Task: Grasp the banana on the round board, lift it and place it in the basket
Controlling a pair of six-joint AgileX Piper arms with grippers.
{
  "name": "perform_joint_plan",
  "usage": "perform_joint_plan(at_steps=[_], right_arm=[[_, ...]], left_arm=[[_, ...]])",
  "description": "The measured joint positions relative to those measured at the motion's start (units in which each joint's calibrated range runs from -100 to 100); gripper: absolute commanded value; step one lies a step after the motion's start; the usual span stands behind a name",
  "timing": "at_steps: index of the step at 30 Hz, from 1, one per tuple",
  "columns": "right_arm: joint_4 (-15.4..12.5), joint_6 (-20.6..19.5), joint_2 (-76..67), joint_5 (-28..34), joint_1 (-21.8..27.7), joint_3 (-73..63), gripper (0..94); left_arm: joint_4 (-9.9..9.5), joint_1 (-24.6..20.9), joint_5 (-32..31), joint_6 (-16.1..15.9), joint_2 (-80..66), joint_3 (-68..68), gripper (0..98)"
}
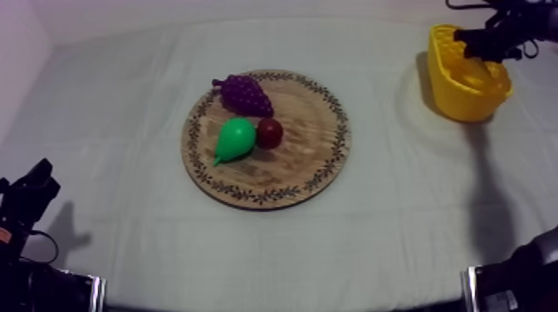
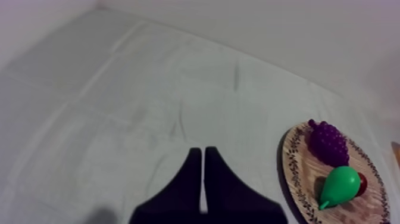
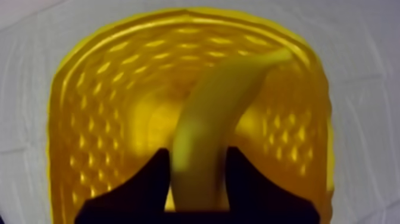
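At the lower left of the top view the left arm (image 1: 29,199) sits low over the cloth-covered worktop (image 1: 124,108). The left jaws lie together as a narrow wedge with nothing between them, above bare cloth and apart from the wooden board (image 1: 324,158). The board lies near the middle of the worktop. On its left half the grapes (image 1: 245,94) lie toward the far rim, the pear (image 1: 235,138) lies nearer with its narrow end toward the left rim, and the small red fruit (image 1: 269,132) touches the pear's right side. Well apart to the right stands the yellow basket (image 1: 465,95), with the right arm (image 1: 498,37) reaching in over its far rim. The right jaws are part open around the banana (image 3: 208,125), which lies in the basket, its far tip toward the far wall. Whether it touches the bottom I cannot tell.
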Motion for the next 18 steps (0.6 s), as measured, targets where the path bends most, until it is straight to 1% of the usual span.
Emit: perform_joint_plan(at_steps=[3, 5, 9, 11, 16, 18], right_arm=[[1.1, -1.4, 0.0, -0.8, -0.1, 0.4, 39.8], [1.6, -2.0, -0.3, -0.8, -0.1, 0.5, 39.4], [2.5, -3.5, -1.5, -1.0, -0.1, 1.1, 27.3], [2.5, -3.9, -2.6, -1.2, 0.0, 1.8, 21.5], [3.2, -4.4, -6.8, -4.4, 0.5, 5.8, 6.9], [3.0, -4.4, -9.3, -5.7, 0.9, 8.3, 3.7]], left_arm=[[0.0, 0.0, 0.0, 0.0, 0.0, 0.0, 0.1], [0.0, 0.0, 0.0, 0.0, 0.0, 0.0, 0.1], [0.0, 0.0, 0.0, 0.0, 0.0, 0.0, 0.1], [0.0, 0.0, 0.0, 0.0, 0.0, 0.0, 0.1], [0.0, 0.0, 0.0, 0.0, 0.0, 0.0, 0.1], [0.0, 0.0, 0.0, 0.0, 0.0, 0.0, 0.1]])
